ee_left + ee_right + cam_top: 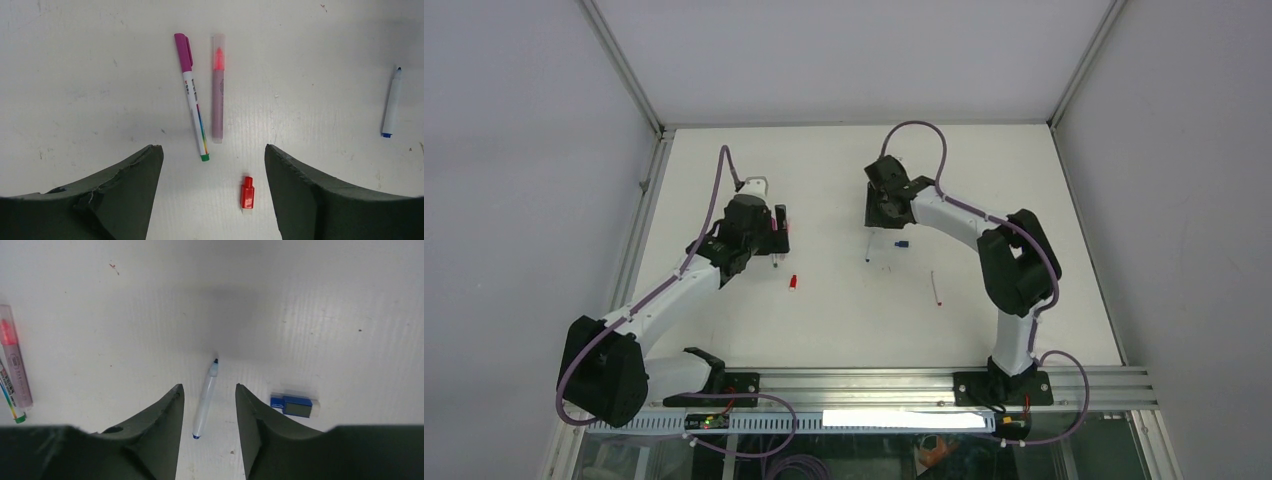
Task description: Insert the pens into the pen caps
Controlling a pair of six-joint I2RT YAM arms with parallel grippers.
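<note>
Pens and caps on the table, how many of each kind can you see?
Pens: 3 (magenta-capped pen, blue pen, thin reddish pen)
Highlighters: 1 (pink highlighter)
Loose caps: 2 (red cap, blue cap)
Total: 6

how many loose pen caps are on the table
2: red cap near the magenta-capped pen; blue cap beside the uncapped blue pen. The arms may hide more.

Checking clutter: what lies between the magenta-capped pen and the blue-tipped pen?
The pink highlighter, beside the magenta-capped pen; the rest toward the blue-tipped pen is bare, in the left wrist view.
</note>
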